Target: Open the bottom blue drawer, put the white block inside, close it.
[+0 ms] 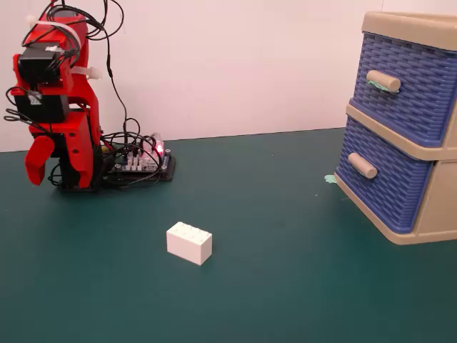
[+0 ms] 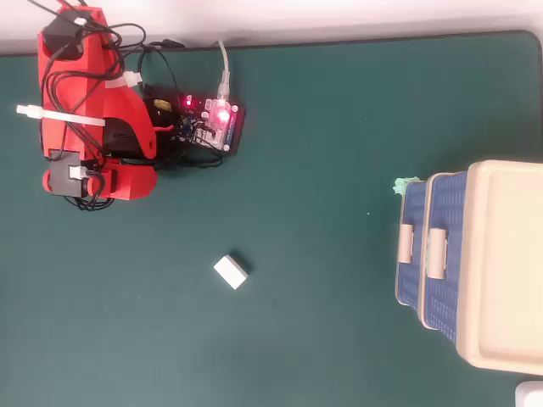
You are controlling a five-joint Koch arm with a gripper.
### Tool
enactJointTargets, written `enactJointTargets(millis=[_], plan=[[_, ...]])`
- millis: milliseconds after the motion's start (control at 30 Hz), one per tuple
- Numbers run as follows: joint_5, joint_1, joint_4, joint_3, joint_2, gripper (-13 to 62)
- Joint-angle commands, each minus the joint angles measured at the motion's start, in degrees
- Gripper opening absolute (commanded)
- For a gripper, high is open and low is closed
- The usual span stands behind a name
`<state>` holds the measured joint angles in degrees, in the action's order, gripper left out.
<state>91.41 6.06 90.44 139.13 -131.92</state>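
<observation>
Nothing of the task looks begun. Nearest the front edge of the counter (image 1: 285, 300) in the fixed view, the white block (image 1: 189, 243) lies alone on the green surface, studs up, well apart from both the arm and the cabinet.

Further back, at the right edge, stands the beige cabinet (image 1: 435, 193). Its bottom blue drawer (image 1: 382, 179) is closed, or very nearly so, with the plain handle (image 1: 362, 166) facing the open counter; the upper blue drawer (image 1: 410, 89) is closed too. With both fronts in, the contents cannot be seen.

Farthest, near the back left corner, the red arm (image 1: 61, 107) sits folded over its base beside a circuit board (image 2: 212, 125). The gripper (image 1: 41, 161) hangs downward holding nothing; the jaws are partly open.

All three steps remain: opening, loading, closing.
</observation>
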Motion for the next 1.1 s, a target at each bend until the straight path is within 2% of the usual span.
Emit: enactJointTargets(millis=[0,400,567,633,733,867,933,1067], plan=[[-0.1,0.3,4.3,2.1,-2.8,34.0],[0.1,0.4,3.0,1.3,-2.8,34.0],[1.2,1.0,2.8,-12.2,-2.8,33.8],[5.5,2.5,2.6,-18.2,-2.7,33.8],[19.3,14.4,1.7,-27.3,-2.4,33.8],[45.9,39.8,-7.8,-33.4,-0.2,33.9],[58.7,53.6,-18.5,-33.2,1.7,33.9],[75.1,66.8,-45.0,-29.7,8.3,33.9]])
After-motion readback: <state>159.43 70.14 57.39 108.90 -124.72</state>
